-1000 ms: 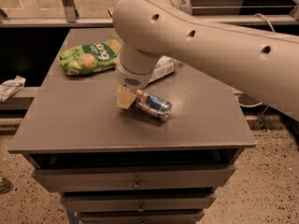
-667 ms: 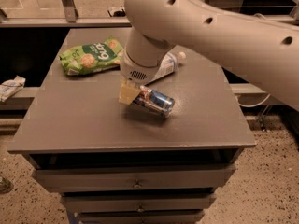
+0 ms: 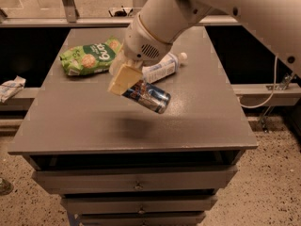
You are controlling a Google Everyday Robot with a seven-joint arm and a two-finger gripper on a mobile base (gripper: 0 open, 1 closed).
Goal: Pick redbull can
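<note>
The redbull can [image 3: 149, 97], blue and silver, hangs tilted on its side above the grey table [image 3: 84, 131], with its shadow on the tabletop below. My gripper [image 3: 129, 84] is shut on the can's left end; a pale yellowish finger pad [image 3: 123, 79] covers that end. The white arm reaches down from the upper right and hides the gripper's far side.
A clear plastic bottle with white cap [image 3: 162, 68] lies on its side just behind the can. A green snack bag [image 3: 89, 56] lies at the back left of the table. Drawers [image 3: 136, 180] are below the front edge. A cable [image 3: 269, 91] hangs at the right.
The can has been lifted off the tabletop in the gripper and now hangs above it. The arm has risen.
</note>
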